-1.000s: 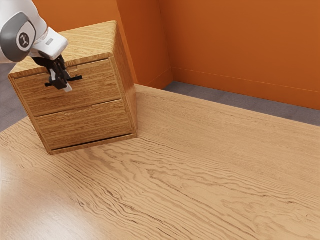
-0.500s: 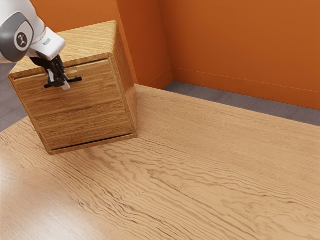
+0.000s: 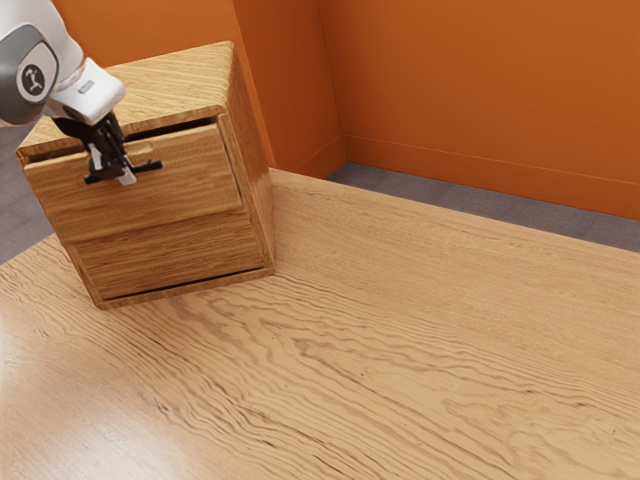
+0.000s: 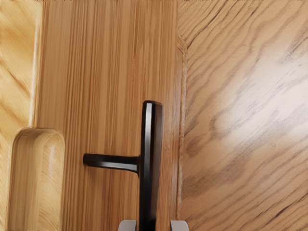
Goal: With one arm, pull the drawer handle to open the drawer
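The gripper (image 3: 113,170) is clamping the black handle (image 3: 148,165) of the top drawer (image 3: 180,185), with its fingers closing on the bar from both sides. In the wrist view the pale fingertips (image 4: 179,225) are sitting on either side of that bar. The white and grey arm (image 3: 40,65) is reaching down to it over the cabinet's (image 3: 185,80) top front edge. The top drawer is standing slightly out from the cabinet's face, and a dark gap is showing above its front. The lower drawer (image 3: 170,250) is lying flush in the cabinet beneath it. The cabinet is resting on a wooden table (image 3: 400,350), with an orange wall (image 3: 480,80) just behind the cabinet and grey floor (image 3: 480,200) running beyond the table.
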Available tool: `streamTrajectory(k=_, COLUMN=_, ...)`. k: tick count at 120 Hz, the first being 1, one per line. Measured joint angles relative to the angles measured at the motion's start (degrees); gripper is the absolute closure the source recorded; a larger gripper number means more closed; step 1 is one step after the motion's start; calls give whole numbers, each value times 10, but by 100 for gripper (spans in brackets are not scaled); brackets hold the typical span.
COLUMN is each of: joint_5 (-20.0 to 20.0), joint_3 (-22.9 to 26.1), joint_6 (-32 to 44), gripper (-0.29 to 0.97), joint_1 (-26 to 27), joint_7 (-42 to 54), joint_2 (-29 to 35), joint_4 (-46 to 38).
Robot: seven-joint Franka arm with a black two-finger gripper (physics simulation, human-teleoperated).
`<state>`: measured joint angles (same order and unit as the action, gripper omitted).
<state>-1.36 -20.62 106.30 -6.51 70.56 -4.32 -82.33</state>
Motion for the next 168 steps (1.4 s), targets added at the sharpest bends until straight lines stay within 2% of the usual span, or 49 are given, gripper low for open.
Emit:
streamTrajectory(k=85, joint_5=-7, joint_3=-1, joint_6=-7, gripper=72, joint_1=18, joint_7=9, joint_2=65, joint_4=-70)
streamTrajectory(k=102, joint_5=-12, joint_3=-1, joint_6=-7, gripper=72, joint_1=1, joint_7=10, joint_2=87, joint_4=-92)
streamTrajectory(k=122, joint_5=-17, joint_3=2, joint_6=-8, gripper=71, joint_1=5, joint_7=11, joint_2=105, joint_4=-108)
streamTrajectory(k=168, joint_5=-18, joint_3=33, joint_6=-7, gripper=72, joint_1=-3, joint_7=9, joint_2=129, joint_4=-137)
